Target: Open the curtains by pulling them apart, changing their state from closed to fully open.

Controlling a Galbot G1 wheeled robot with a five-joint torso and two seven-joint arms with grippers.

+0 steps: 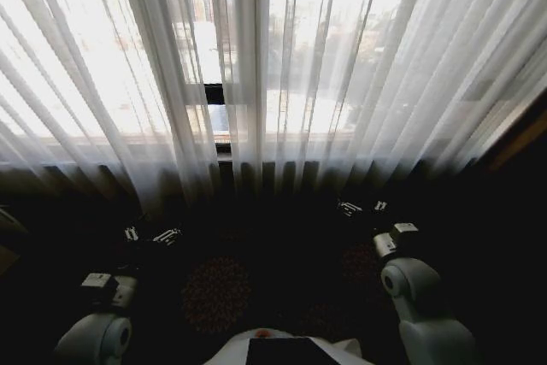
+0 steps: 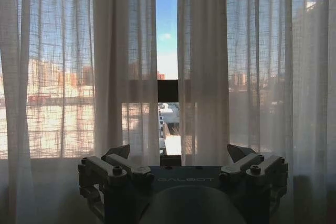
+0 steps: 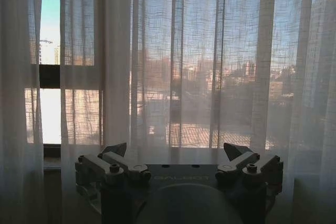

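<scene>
Two curtains [image 1: 282, 66] hang across the window, two claws wait below them. The panels are sheer white, finely pleated, hanging down to the dark floor [image 1: 214, 288], with a narrow slit between them at about 12 o'clock showing sky and a dark window frame bar [image 2: 168, 91]. The left claw [image 1: 152, 234] sits at 8 o'clock, released; the right claw [image 1: 361, 207] at 4 o'clock, also spread wide. Neither touches fabric.
</scene>
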